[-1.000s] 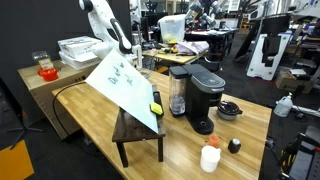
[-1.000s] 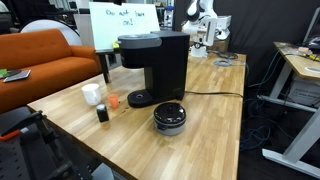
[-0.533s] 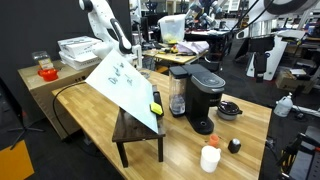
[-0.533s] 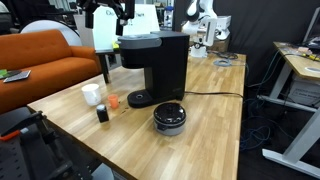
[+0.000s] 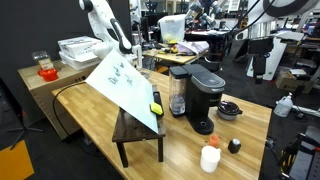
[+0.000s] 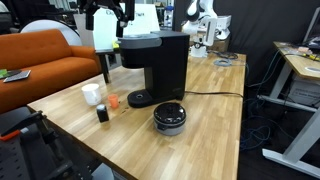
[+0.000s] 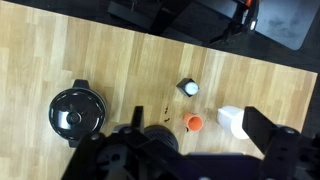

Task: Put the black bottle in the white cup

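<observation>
The black bottle (image 5: 234,145) stands on the wooden table near the white cup (image 5: 210,158). Both also show in an exterior view, the bottle (image 6: 102,114) in front of the cup (image 6: 92,93). In the wrist view the bottle (image 7: 187,88) shows from above with a pale top, and the cup (image 7: 232,121) lies to its lower right. My gripper (image 7: 199,118) is open and empty, high above the table, with its fingers spread wide. My arm (image 5: 103,22) is raised far from both objects.
A big black coffee maker (image 5: 200,95) (image 6: 155,68) stands mid-table. A squat round pot with a black lid stands beside it. A small orange cup (image 7: 194,123) lies between bottle and cup. A whiteboard (image 5: 125,85) leans on a stool. A white pump bottle (image 5: 284,104) stands off the table, beyond its edge.
The arm has moved down a little; the table objects have not visibly moved.
</observation>
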Robot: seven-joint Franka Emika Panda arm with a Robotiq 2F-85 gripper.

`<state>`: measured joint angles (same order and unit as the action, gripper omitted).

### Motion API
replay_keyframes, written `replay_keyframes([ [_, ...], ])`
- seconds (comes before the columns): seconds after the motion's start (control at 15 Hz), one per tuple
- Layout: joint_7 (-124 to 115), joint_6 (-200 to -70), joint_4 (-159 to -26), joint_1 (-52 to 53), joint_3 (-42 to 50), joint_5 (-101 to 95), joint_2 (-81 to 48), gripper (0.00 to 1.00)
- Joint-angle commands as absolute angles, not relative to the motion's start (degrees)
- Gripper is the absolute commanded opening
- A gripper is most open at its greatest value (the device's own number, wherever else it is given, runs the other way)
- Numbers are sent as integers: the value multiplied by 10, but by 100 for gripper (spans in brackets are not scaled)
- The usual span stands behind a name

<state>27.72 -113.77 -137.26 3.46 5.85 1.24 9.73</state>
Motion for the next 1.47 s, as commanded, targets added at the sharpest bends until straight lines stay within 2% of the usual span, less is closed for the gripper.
replay_keyframes([
  [0.0, 286, -1216, -1403, 30, 42, 13, 75, 100],
  [0.33, 287, -1318, -1467, 34, 18, 36, 53, 100],
  [1.0, 263, -1311, -1474, 30, 9, 20, 42, 100],
  [1.4, 233, -1415, -1544, 34, 3, -30, 49, 100],
])
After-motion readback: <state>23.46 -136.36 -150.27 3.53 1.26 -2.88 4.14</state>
